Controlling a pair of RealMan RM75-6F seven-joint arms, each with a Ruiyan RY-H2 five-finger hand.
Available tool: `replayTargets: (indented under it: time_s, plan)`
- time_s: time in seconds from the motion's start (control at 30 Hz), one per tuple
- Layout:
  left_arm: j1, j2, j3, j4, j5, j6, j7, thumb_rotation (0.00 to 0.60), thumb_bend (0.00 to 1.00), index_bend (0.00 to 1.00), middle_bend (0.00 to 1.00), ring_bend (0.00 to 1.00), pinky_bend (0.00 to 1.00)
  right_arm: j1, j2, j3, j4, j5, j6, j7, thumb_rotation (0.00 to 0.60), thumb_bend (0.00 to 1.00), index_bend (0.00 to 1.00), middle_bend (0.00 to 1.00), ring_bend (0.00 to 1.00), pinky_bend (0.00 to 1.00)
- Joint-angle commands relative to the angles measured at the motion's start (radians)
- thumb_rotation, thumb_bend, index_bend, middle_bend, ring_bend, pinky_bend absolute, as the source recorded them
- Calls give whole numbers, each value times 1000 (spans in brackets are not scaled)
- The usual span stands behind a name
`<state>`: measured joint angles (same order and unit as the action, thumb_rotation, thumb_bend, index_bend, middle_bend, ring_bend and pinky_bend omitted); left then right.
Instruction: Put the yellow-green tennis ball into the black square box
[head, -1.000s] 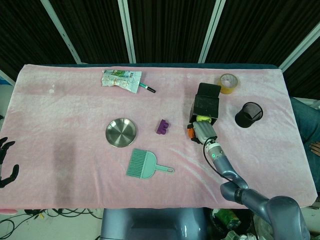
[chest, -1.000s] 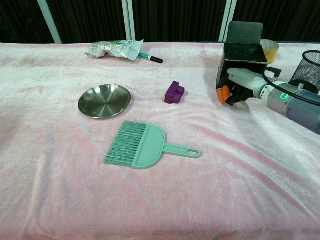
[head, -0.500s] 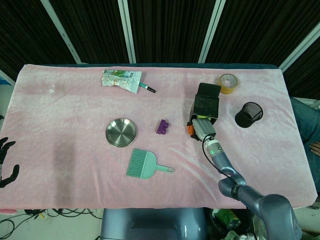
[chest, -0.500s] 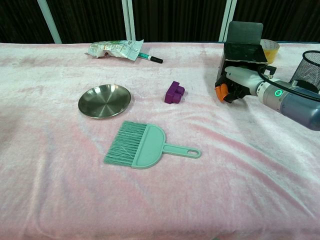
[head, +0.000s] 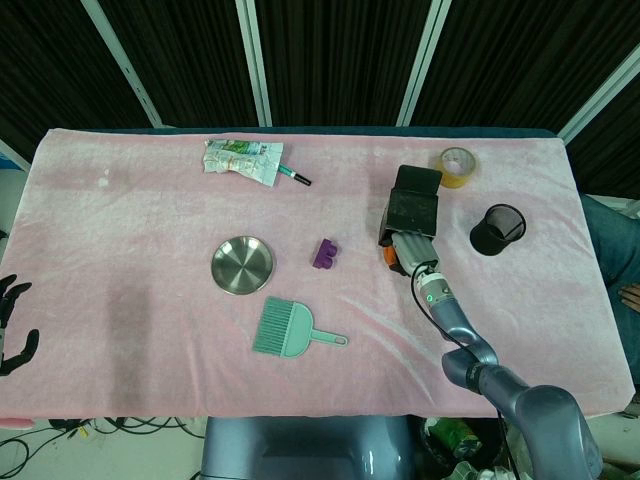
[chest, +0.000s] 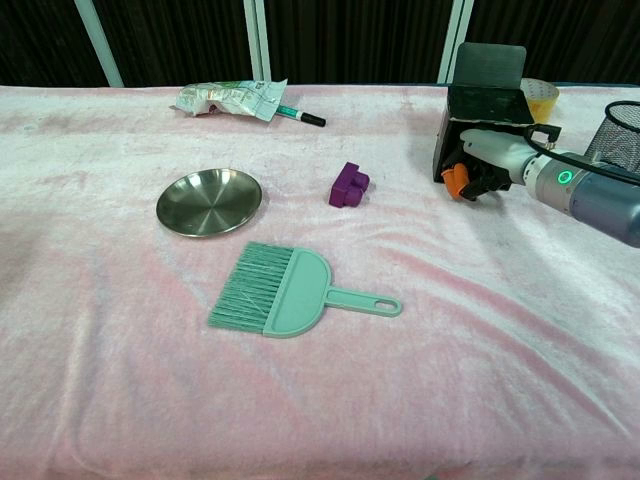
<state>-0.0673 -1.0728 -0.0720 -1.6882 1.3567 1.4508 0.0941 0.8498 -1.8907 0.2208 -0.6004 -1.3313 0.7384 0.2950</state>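
- While the right hand (head: 408, 247) sits right at the front of the black square box (head: 414, 203), its fingers (chest: 470, 180) point in at the box opening; honestly can't tell whether they're pinching anything, pressed together or spread, both views hide that
- the tennis ball isn't visible in either view; the hand covers the box's front, so no way to say where it sits
- the box has its lid flipped up at the back, looks taller in the chest view (chest: 486, 95); an orange bit (chest: 453, 178) shows just beside the fingers at the box's lower front
- left hand (head: 12, 325) is way off at the near left edge of the bench, dark fingers apart and holding nothing; only the head view catches it
- rest of the stuff on the pink-covered bench (head: 150, 300): round metal dish (head: 242, 265) left of centre; teal dustpan brush (head: 285, 329) just in front of it; small purple block (head: 325, 254) between the dish and the box
- a crumpled packet (head: 241, 159) at the far side with a black marker (head: 295, 177) touching its right end
- roll of tape (head: 457, 166) behind the box on the right; black mesh cup (head: 497, 229) to the right of the box, standing upright
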Motion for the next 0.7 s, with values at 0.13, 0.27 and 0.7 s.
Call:
replayTargets:
  time_s: [0.13,0.27,0.7]
  plan:
    - [-1,0,1,-1,0,-2,1,600,428,169,85,33,0,-18,25,-13,-53,-14,29,4,600,917,964,864,946,1000]
    - [-1,2,1,-1,0,-2,-1,600,429,170,85,33,0,-38,61,-26,-127,-31,67,5,600,827,940,841,930,1000]
    - [-5,4,4,-2,5,-12,-10,600,428,169,85,33,0,-208,693,-189,-1076,57,42,-230,600,362,152,243,335,426]
